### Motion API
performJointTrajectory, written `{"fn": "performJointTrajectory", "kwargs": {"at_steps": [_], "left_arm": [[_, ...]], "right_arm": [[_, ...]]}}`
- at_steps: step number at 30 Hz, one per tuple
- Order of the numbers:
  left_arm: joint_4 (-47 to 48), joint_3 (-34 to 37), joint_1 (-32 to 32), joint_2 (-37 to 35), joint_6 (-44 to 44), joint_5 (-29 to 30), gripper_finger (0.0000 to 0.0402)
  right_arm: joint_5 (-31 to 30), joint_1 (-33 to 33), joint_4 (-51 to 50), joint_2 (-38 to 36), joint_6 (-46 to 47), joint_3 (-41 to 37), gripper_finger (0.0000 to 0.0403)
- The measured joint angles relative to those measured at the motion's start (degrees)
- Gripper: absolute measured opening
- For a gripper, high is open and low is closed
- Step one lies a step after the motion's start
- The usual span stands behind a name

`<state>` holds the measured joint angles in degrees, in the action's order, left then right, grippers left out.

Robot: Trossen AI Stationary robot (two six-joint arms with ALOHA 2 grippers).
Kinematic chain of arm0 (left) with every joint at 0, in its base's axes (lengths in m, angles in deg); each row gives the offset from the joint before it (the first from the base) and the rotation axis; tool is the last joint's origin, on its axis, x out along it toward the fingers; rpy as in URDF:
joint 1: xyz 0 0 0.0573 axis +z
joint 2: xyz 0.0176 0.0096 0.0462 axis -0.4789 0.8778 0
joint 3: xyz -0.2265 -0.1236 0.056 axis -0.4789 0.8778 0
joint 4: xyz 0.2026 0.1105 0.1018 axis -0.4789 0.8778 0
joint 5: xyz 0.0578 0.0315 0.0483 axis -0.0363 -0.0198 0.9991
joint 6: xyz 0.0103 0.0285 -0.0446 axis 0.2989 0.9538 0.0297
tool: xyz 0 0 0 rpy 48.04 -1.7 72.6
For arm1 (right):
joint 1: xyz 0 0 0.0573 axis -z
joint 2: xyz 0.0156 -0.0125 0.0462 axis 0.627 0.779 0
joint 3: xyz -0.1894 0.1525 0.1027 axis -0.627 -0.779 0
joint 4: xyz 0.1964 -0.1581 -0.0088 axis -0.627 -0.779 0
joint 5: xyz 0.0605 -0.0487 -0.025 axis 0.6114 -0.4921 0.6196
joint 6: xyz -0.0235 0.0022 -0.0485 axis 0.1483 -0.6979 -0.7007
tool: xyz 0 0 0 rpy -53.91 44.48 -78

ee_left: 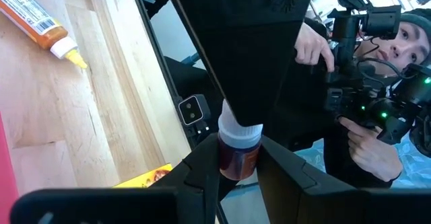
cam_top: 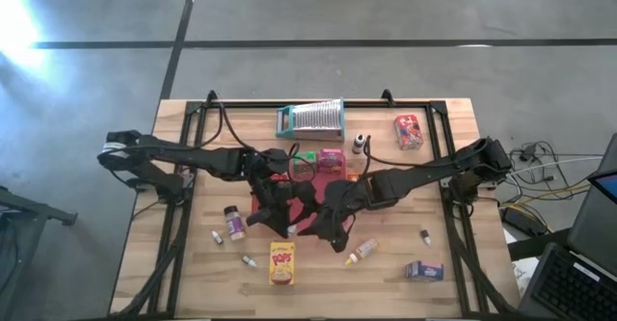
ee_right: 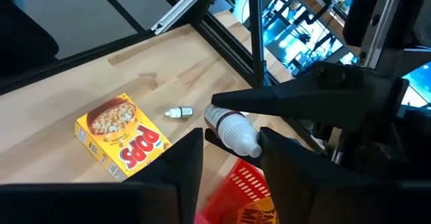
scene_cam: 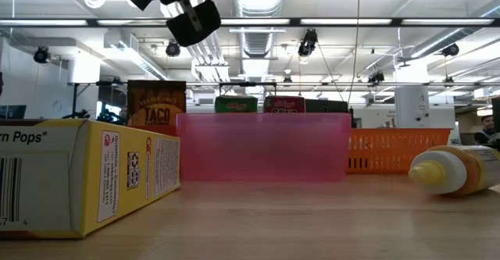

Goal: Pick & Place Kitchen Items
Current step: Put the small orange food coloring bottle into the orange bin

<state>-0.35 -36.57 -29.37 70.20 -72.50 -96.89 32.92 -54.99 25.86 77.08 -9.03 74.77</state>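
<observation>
The left [ee_left: 237, 173] gripper, with the right [ee_right: 232, 157] one part open at the cap, clamps 1 small white-capped brown spice jar [ee_left: 237, 150] between your 2 arms above the red tray [ee_right: 246, 187], seemingly a handover.

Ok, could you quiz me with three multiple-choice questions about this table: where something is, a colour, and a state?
1. Where is the yellow Pops box? A in a tray; B on the bare wood; C in a gripper.
2. What colour is the cap of the spice jar in the left gripper? A white; B green; C black.
3. How is the yellow squeeze bottle placed? A upright; B lying on its side; C held in the air.

Answers: B, it lies flat on the table. A, a white cap tops the brown contents. B, it rests on the wood with its tip pointing sideways.
</observation>
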Motion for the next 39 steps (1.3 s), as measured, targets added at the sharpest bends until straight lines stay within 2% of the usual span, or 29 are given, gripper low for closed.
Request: {"fn": "performJointTrajectory", "kwargs": {"at_steps": [7,13,18,31,35,39], "left_arm": [[-0.1,0.0,0.0,0.0,0.2,0.0,0.009],[-0.3,-0.5,0.0,0.0,1.0,0.1,0.009],[-0.3,-0.5,0.0,0.0,1.3,0.4,0.009],[0.2,-0.7,0.0,0.0,1.7,0.5,0.009],[0.2,-0.9,0.0,0.0,1.6,0.5,0.009],[0.2,-0.9,0.0,0.0,1.6,0.5,0.009]], "right_arm": [[0.5,0.0,0.0,0.0,0.0,0.0,0.0172],[0.6,-0.1,1.3,0.0,-1.3,0.0,0.0182],[0.5,-0.1,1.5,0.1,-1.7,0.0,0.016],[0.4,-0.1,0.7,0.0,-2.0,0.0,0.0059],[0.4,-0.1,0.6,0.0,-2.1,0.0,0.0056],[0.2,-0.1,0.4,0.0,-2.4,0.0,0.0085]]}}
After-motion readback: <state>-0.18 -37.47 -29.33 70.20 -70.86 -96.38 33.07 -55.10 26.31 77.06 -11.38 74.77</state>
